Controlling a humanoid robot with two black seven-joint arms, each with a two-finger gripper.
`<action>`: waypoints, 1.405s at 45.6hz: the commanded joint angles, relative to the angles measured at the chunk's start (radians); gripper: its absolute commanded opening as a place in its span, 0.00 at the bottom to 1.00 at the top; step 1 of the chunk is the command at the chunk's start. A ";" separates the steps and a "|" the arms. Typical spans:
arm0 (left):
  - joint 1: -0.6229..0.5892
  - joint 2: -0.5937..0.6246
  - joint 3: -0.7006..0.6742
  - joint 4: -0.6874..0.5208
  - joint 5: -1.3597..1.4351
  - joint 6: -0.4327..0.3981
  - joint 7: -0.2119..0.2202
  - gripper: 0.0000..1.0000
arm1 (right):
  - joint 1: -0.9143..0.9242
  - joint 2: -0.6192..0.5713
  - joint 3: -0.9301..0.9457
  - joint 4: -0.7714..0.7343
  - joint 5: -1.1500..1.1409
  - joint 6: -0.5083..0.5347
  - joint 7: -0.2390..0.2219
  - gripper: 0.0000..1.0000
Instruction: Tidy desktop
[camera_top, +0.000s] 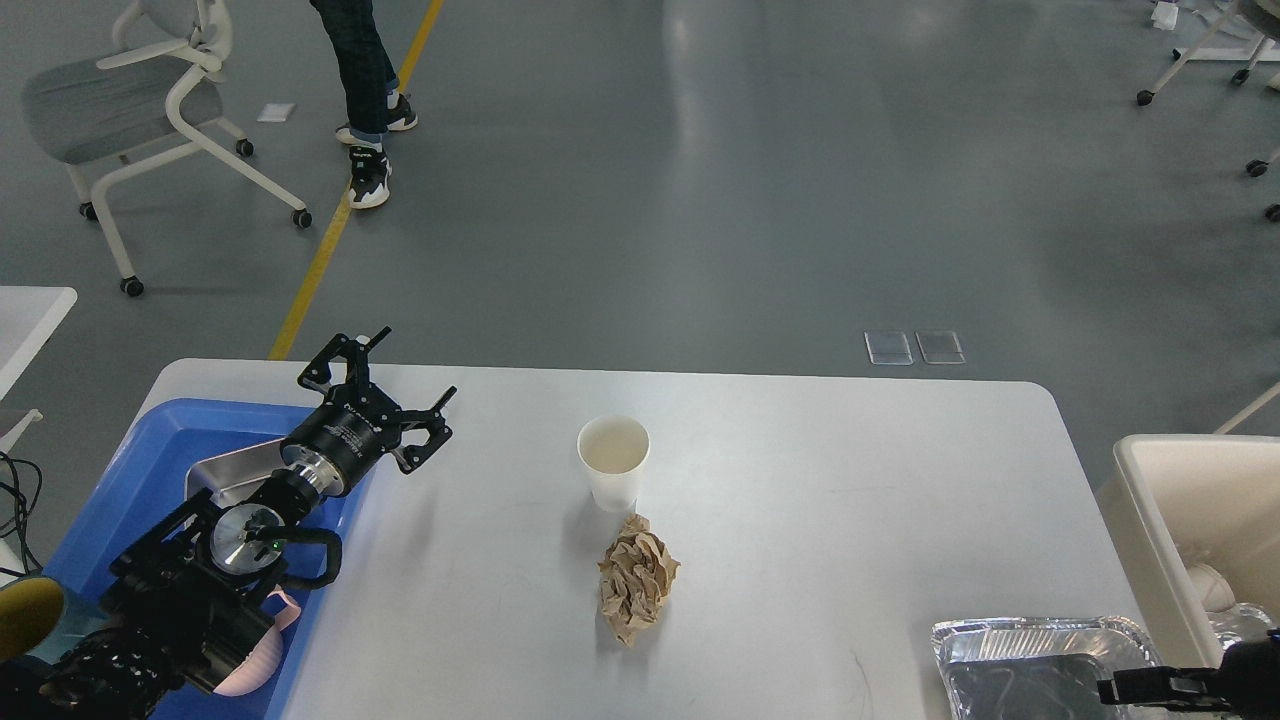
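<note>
The white desktop (820, 480) fills the lower half of the head view. An empty white paper cup (612, 460) stands upright near its middle. A crumpled brown paper ball (637, 582) lies just in front of the cup. A silver foil tray (1040, 665) sits at the front right. My left gripper (418, 362) is open and empty, held above the right rim of the blue plastic tray (140, 470), well left of the cup. My right gripper (1110, 690) shows only as a dark tip over the foil tray, and its fingers cannot be told apart.
The blue tray holds a metal pan (228, 472) and a pink object (262, 655). A cream-white bin (1190, 520) with rubbish inside stands off the table's right edge. A person's legs (365, 90) and a wheeled chair (130, 100) are on the floor beyond.
</note>
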 joint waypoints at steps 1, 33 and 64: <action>0.000 -0.002 0.000 0.000 0.000 0.001 0.000 0.97 | -0.007 -0.001 -0.002 0.002 -0.002 0.000 0.009 0.19; 0.000 0.000 0.000 0.000 0.000 0.007 0.000 0.97 | -0.045 0.007 -0.002 -0.002 0.000 -0.002 0.031 0.00; -0.018 -0.008 0.000 -0.002 0.000 0.027 0.001 0.97 | 0.237 -0.075 0.005 0.016 0.090 0.179 0.129 0.00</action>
